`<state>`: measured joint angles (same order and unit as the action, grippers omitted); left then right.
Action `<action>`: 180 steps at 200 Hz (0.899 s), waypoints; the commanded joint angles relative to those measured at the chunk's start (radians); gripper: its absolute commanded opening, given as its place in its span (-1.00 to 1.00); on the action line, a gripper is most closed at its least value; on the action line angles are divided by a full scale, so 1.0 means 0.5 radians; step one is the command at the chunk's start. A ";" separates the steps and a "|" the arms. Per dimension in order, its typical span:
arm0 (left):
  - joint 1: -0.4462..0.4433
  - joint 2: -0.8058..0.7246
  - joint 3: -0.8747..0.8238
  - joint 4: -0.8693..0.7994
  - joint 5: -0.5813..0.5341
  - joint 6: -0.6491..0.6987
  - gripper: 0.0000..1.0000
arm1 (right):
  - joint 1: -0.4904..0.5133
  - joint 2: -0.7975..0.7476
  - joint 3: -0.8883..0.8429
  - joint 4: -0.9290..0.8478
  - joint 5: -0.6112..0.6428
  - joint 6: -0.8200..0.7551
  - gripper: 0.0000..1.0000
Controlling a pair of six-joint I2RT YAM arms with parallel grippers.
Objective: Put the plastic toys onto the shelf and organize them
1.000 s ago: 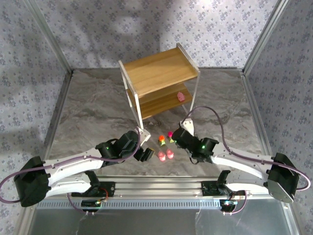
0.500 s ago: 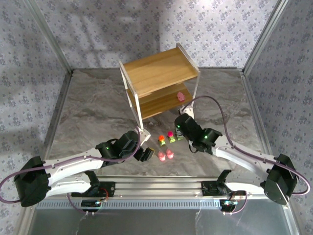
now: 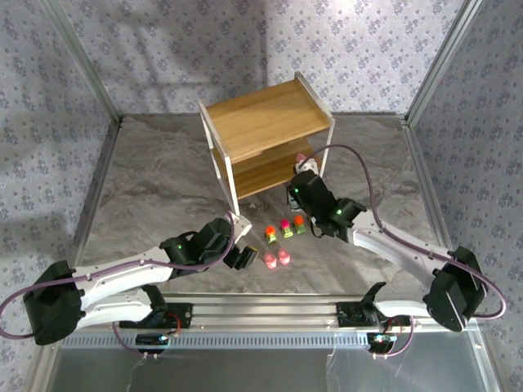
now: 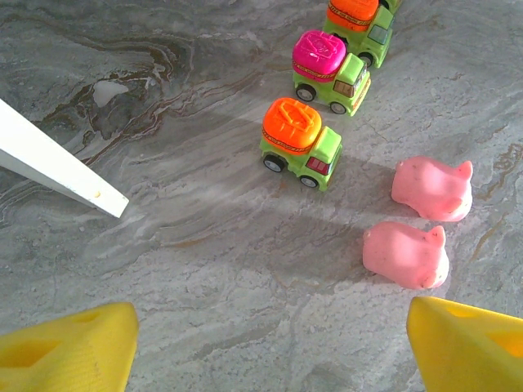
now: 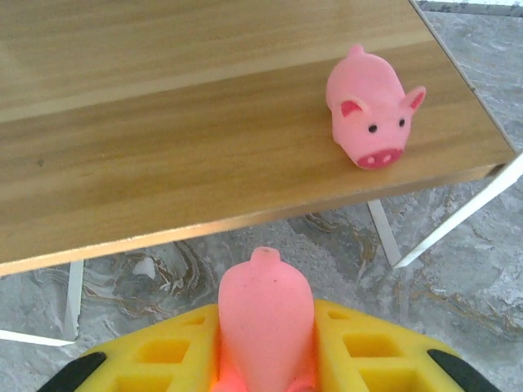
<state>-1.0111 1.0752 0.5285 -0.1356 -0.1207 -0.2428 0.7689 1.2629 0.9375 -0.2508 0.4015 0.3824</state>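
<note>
The right pincer (image 5: 265,359) is clenched on a pink pig (image 5: 263,310), which stands upright between its yellow fingers (image 5: 359,347). It hovers just in front of the lower board of the shelf (image 5: 163,139). On this board, near the right front corner, a second pig (image 5: 372,118) lies with its snout toward the camera.

The left pincer (image 4: 270,359) is released and grasps nothing; its two fingertips stand wide apart above the tabletop (image 4: 163,269). Ahead of it, on the tabletop, three yellow-green trucks stand in a slanting row: an orange-topped truck (image 4: 301,143) nearest, then a magenta-topped truck (image 4: 331,72), then another orange truck (image 4: 359,20), partly cut by the picture edge. To the right of the nearest truck lie a far pig (image 4: 431,188) and a near pig (image 4: 406,253), close together. A white leg (image 4: 57,167) of the shelf shows at the left.
</note>
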 commanded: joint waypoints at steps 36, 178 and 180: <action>-0.015 -0.016 0.041 -0.020 -0.022 0.034 0.71 | -0.109 0.127 0.148 0.122 -0.101 -0.122 -0.39; -0.012 -0.055 0.036 -0.026 -0.040 0.035 0.71 | -0.194 0.367 0.336 0.212 -0.165 -0.148 -0.39; -0.012 -0.055 0.035 -0.026 -0.039 0.035 0.71 | -0.194 0.370 0.335 0.216 -0.165 -0.149 -0.39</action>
<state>-1.0111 1.0729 0.5285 -0.1360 -0.1246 -0.2428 0.6796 1.4311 1.0660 -0.1707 0.3252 0.3237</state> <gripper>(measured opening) 0.855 0.306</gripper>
